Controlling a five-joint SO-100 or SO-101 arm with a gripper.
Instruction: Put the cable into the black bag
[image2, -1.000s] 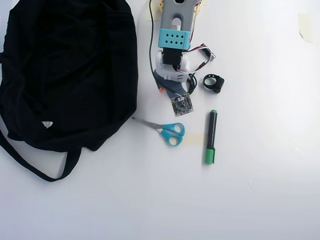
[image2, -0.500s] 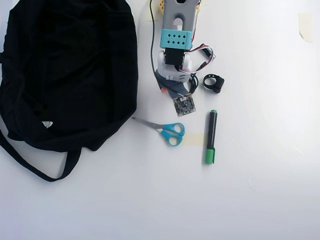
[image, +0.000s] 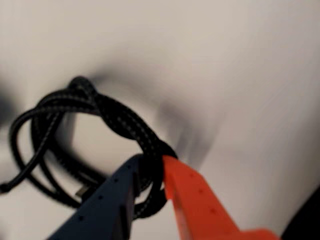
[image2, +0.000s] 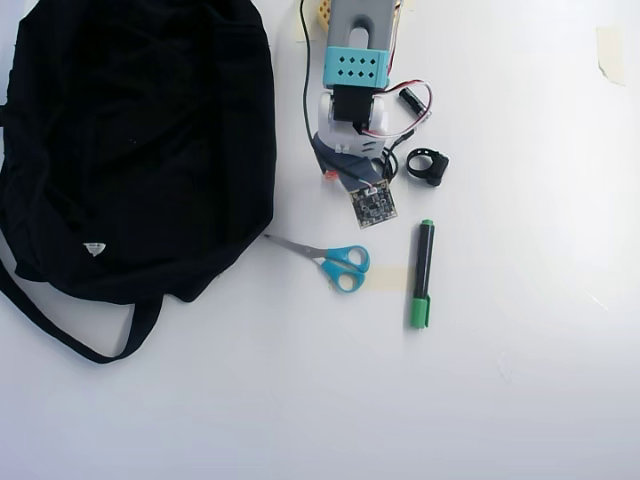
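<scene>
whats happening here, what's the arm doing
The arm's gripper is closed around a loop of the coiled black cable, seen close up in the wrist view; the coil looks to be at or near the white table. The black bag lies off to the left in the overhead view, and nothing has gone into it yet. Blue-handled scissors, a green marker and a small black clip sit untouched nearby.

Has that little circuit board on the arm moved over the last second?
Yes. In the overhead view the circuit board has shifted right and slightly up, closer to the black ring-shaped clip, which has stayed put.
</scene>
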